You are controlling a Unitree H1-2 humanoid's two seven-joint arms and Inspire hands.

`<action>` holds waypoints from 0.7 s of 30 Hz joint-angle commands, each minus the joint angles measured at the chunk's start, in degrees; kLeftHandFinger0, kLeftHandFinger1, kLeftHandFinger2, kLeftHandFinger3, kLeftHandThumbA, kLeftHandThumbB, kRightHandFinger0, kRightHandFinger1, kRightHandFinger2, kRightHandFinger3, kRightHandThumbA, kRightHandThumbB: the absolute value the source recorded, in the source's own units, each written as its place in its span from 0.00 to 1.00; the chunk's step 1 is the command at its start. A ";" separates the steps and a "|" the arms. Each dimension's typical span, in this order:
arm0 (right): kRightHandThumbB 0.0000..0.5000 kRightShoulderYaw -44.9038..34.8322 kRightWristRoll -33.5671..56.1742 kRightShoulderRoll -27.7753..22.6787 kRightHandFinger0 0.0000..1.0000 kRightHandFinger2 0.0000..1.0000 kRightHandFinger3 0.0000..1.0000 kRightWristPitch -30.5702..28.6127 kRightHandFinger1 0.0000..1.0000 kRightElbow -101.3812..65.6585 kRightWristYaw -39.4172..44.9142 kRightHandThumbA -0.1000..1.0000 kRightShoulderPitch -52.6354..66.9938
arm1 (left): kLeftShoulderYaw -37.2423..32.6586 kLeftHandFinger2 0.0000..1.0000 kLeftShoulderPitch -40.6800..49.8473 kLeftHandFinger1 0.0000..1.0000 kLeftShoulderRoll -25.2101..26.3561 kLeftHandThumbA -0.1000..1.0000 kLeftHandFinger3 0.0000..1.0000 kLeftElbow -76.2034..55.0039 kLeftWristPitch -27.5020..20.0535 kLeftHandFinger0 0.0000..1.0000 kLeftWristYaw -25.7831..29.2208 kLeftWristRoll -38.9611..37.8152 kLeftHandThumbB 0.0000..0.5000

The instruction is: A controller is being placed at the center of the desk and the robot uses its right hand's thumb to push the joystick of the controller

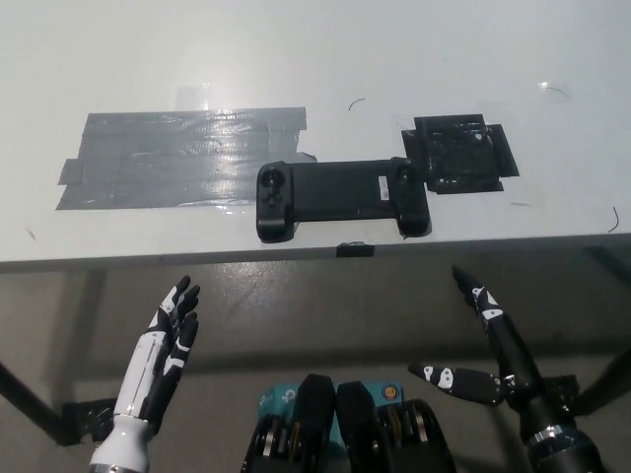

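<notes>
The right hand [488,360] hangs below the desk [296,59] edge, open and holding nothing, one finger pointing up toward the desk and the thumb [449,377] splayed out toward the robot's left. The controller [340,195] lies up and to the left of it, flat on the desk near the front edge, well apart from the hand. The left hand [158,360] rests open at the far side, also below the desk edge.

The controller is a long black slab with a thicker grip at each end; a joystick [273,181] sits on its left grip and another [401,173] on the right grip, nearer the right hand. It looks like rigid plastic, light, and likely to slide on the smooth desk if shoved sideways, though whether the grey tape [177,158] beside it holds it down cannot be told. The stick itself should tilt readily, so the thumb should meet its cap from above and press gently rather than grip the body.
</notes>
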 commanded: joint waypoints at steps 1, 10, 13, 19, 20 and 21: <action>0.53 0.19 0.63 0.14 1.00 1.00 1.00 -3.00 1.00 -0.14 0.92 1.00 -1.58 | -0.11 1.00 -0.53 1.00 0.59 0.93 1.00 -1.09 -2.21 1.00 -0.50 0.06 0.17; 0.52 0.01 0.32 0.20 1.00 1.00 1.00 -2.52 1.00 -0.12 1.08 1.00 -2.04 | 0.02 1.00 -0.83 1.00 0.38 0.94 1.00 -0.97 -1.98 1.00 -0.23 0.12 0.18; 0.51 0.08 -0.21 0.16 1.00 1.00 1.00 -2.55 1.00 -0.18 0.94 1.00 -2.04 | -0.01 1.00 -0.75 1.00 0.36 0.93 1.00 -1.13 -1.91 1.00 -0.29 0.05 0.19; 0.49 0.09 0.01 0.16 1.00 1.00 1.00 -2.72 1.00 -0.19 1.21 1.00 -2.07 | 0.01 1.00 -0.66 1.00 0.45 0.94 1.00 -0.96 -2.15 1.00 -0.25 0.18 0.19; 0.49 0.09 0.00 0.16 1.00 1.00 1.00 -2.70 1.00 -0.21 1.23 1.00 -2.09 | 0.02 1.00 -0.60 1.00 0.44 0.94 1.00 -1.15 -1.88 1.00 -0.29 0.10 0.18; 0.50 0.08 -0.10 0.16 1.00 1.00 1.00 -2.49 1.00 -0.29 1.18 1.00 -2.06 | 0.02 1.00 -0.56 1.00 0.41 0.94 1.00 -1.31 -1.76 1.00 -0.28 0.11 0.18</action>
